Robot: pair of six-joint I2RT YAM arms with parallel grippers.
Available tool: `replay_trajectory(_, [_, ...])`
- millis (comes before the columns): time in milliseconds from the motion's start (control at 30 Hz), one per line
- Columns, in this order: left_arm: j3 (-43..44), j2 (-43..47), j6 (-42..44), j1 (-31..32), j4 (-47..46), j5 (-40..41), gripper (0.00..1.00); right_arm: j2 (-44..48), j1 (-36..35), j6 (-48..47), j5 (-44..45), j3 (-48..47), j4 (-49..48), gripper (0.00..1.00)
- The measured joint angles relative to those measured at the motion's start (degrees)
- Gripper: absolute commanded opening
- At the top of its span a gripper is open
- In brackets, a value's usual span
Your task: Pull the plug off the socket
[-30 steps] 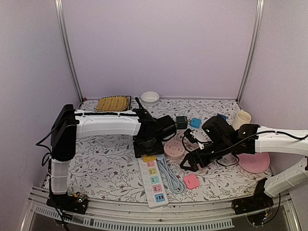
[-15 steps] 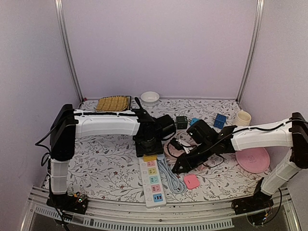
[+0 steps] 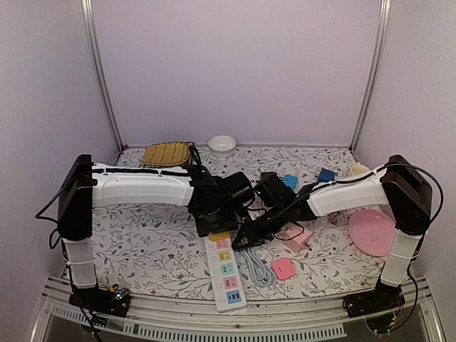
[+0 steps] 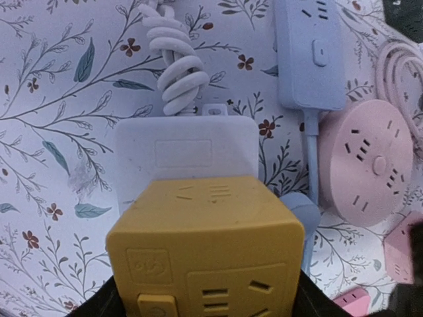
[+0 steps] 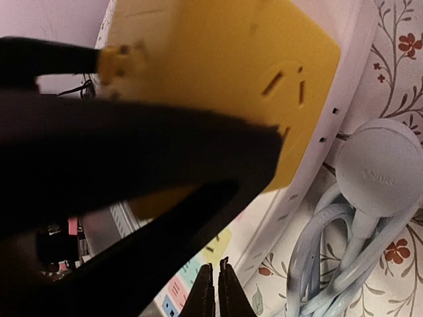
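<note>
Right now your left gripper [image 3: 217,222] is clamped across the yellow cube plug [image 4: 205,244], which sits on the far end of the white power strip [image 3: 229,274]. Your right gripper [image 5: 211,290] has its fingers pressed together, holding nothing, just beside the strip and the coiled pale-blue cable [image 5: 330,264].
</note>
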State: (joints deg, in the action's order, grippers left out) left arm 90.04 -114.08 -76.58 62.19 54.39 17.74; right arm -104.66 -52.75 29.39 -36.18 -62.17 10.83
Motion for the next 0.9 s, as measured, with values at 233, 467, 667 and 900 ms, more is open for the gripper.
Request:
replay_trajectory(233, [-6.95, 7.17, -2.19, 1.92, -7.04, -0.07, 0.26, -3.69, -0.07, 4.74, -2.56, -0.33, -4.07, 0.04])
replay_trajectory(467, [-12.61, 10.88, -3.63, 1.95, -12.74, 0.09, 0.23, -4.59, -0.09, 8.94, -2.95, -0.31, -6.84, 0.04])
replay_trajectory(667, [-12.07, 10.86, -3.52, 3.06, -12.59, 2.56, 0.23, -5.70, -0.09, 11.08, -3.02, -0.31, -8.48, 0.04])
replay_trajectory(900, [-7.89, 9.77, -4.79, 6.97, -10.10, 9.44, 0.23, -7.48, 0.37, 12.24, -2.51, 0.24, -8.24, 0.04])
